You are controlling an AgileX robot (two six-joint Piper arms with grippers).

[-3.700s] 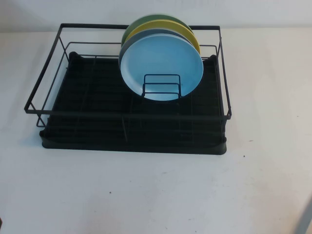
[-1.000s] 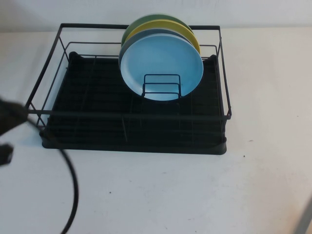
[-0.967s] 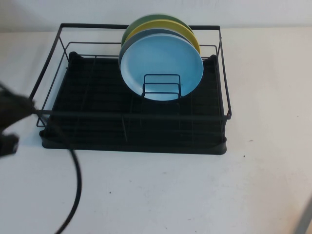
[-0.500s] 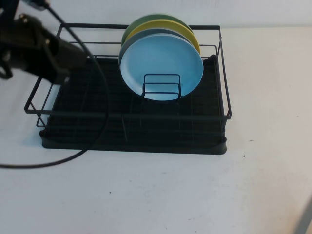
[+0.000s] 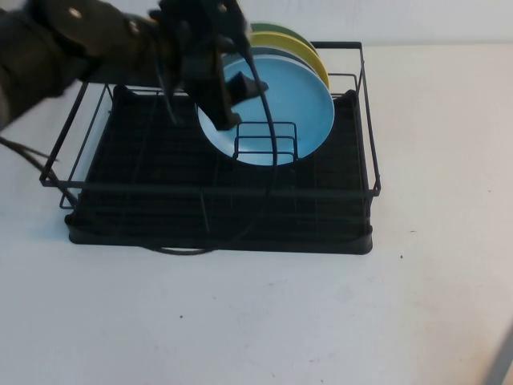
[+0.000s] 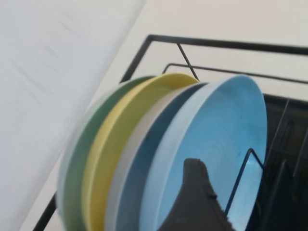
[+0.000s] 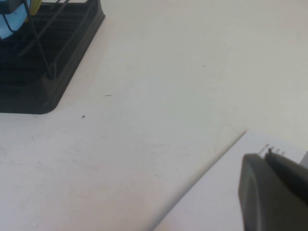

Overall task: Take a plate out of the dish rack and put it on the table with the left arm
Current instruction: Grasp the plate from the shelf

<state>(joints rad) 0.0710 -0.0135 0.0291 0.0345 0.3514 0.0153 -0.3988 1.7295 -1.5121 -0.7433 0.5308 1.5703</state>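
The light sky-blue plate [image 5: 292, 112] stands upright at the front of a stack in the black wire dish rack [image 5: 224, 216], leaning on the small wire holder [image 5: 264, 140]. My left gripper [image 5: 220, 96] hangs over the rack at the plate's upper left edge. In the left wrist view the plate [image 6: 226, 130] fills the middle and a dark part of the left gripper [image 6: 195, 192] lies in front of its face. My right gripper [image 7: 274, 192] is parked low over the white table [image 7: 168, 72], far from the rack.
Behind the blue plate stand a dark blue-grey plate [image 5: 276, 53], a yellow plate [image 5: 309, 52] and a green plate [image 5: 272, 30]. The left arm's black cable [image 5: 268, 160] loops across the rack. White table [image 5: 280, 321] lies in front of the rack.
The left arm came in from the left edge, swung up over the rack's back left corner, and now reaches the blue plate's upper left rim. The plates have not moved.
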